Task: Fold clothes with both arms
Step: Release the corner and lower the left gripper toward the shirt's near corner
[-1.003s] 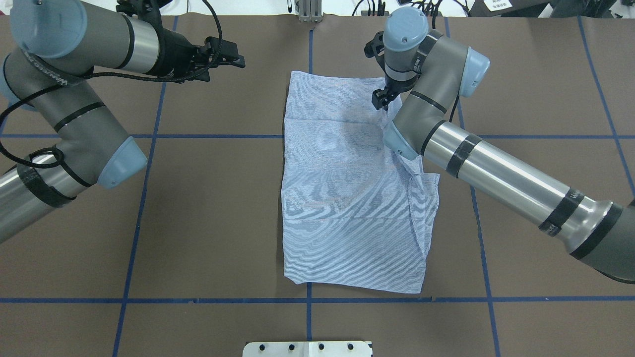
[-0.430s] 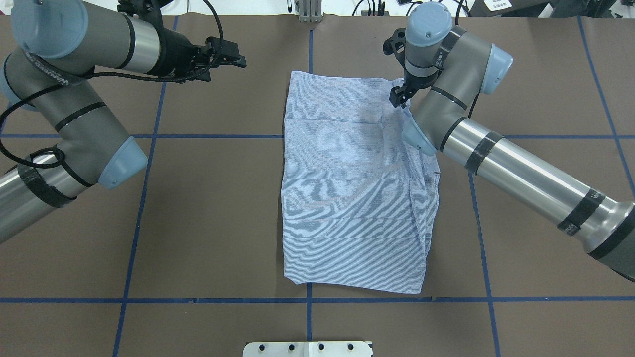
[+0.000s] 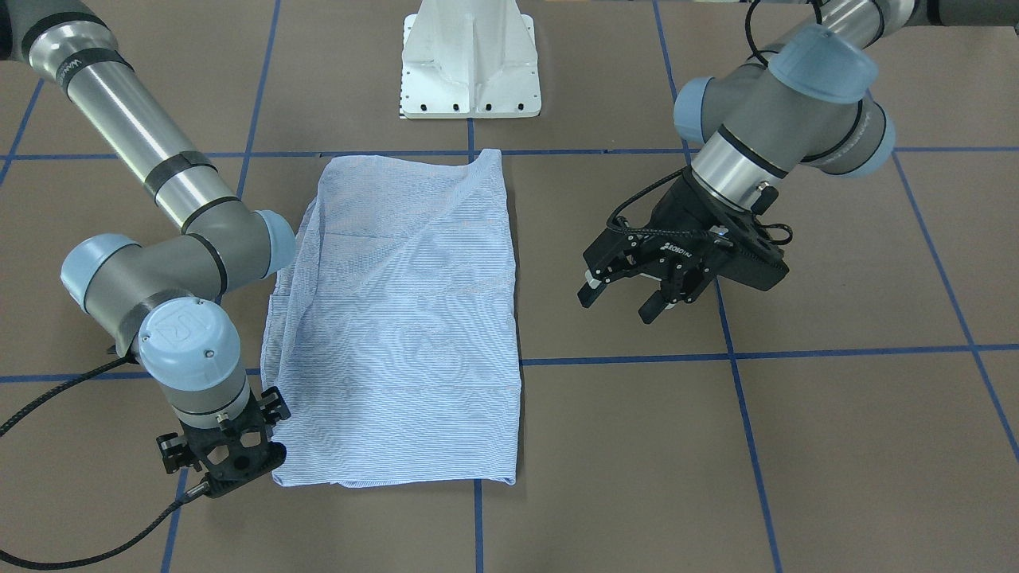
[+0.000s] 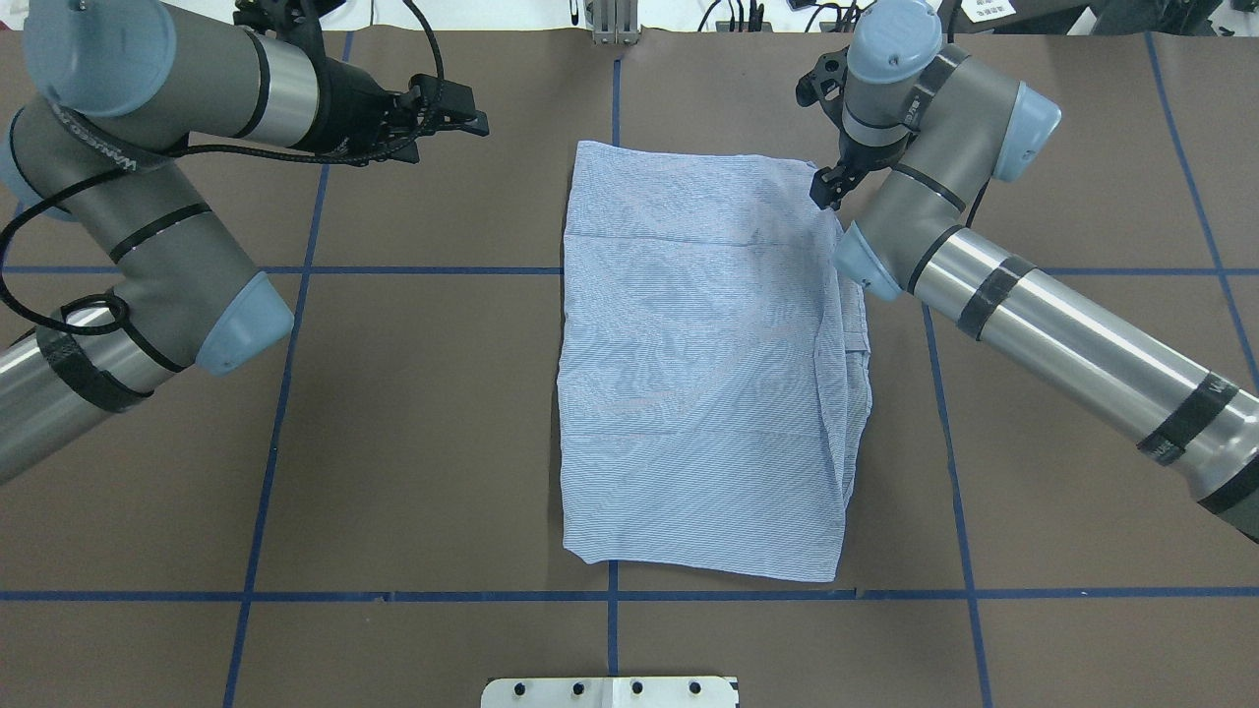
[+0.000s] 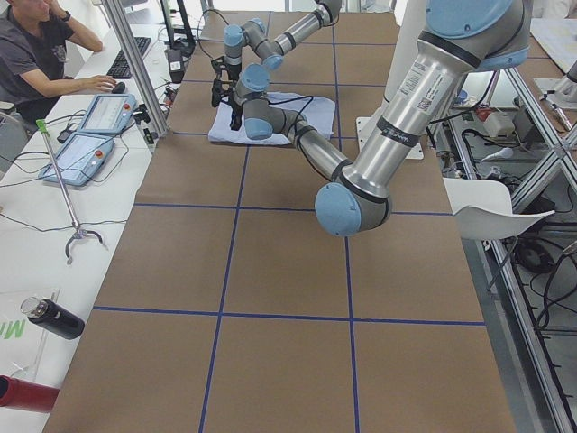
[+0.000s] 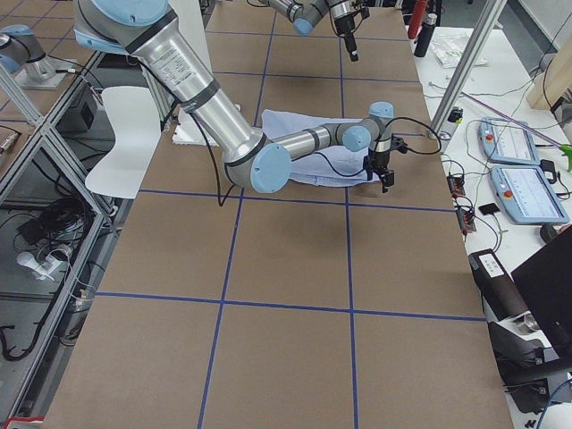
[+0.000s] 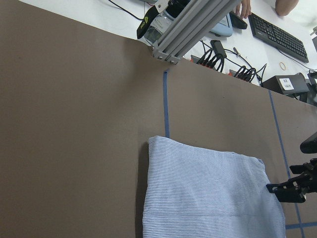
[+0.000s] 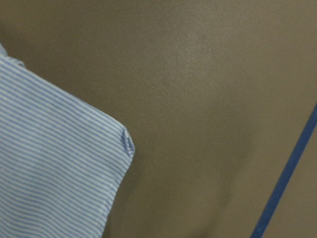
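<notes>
Shirt (image 4: 698,374) lies flat mid-table (image 4: 413,442), folded to a rough rectangle. Its right edge is bunched in loose layers.

Right gripper (image 4: 824,191) points down just beside the shirt's far right corner. Jaw gap: wide open. No cloth seen in it. In the right wrist view that corner lies free on the table.

Left gripper (image 3: 617,303) hovers far left, well apart from the shirt, fingers spread wide, empty.

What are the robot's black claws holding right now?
Nothing, it seems. The left gripper hangs open, away from the light blue and white striped shirt. The right gripper is beside its corner, which lies flat and free.
</notes>
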Available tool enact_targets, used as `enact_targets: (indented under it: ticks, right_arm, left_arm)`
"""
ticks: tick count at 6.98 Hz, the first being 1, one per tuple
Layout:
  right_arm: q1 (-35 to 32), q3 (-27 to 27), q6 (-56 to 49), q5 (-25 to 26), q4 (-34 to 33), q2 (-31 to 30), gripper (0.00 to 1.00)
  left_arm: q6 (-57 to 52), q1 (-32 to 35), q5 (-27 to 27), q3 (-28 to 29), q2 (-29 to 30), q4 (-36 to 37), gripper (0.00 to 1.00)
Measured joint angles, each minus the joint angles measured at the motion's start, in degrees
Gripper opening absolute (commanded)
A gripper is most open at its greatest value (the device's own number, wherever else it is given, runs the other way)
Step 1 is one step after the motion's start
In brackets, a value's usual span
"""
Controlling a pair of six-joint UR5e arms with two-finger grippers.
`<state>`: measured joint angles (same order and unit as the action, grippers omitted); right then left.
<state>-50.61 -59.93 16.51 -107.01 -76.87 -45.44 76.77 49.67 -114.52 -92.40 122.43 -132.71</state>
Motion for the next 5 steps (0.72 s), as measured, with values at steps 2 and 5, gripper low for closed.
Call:
enact_targets:
  ticks: [2, 5]
  right_arm:
    - [-0.9, -3.2, -0.2, -4.5, -1.1, -0.3, 1.00]
    - [-1.5, -17.1, 3.3, -11.2, -5.1, -6.5, 1.00]
  left_arm:
    - [0.4, -0.1, 0.0, -0.1, -0.1, 0.0, 1.00]
    - [5.0, -3.2, 0.1, -2.0, -1.8, 0.0, 1.00]
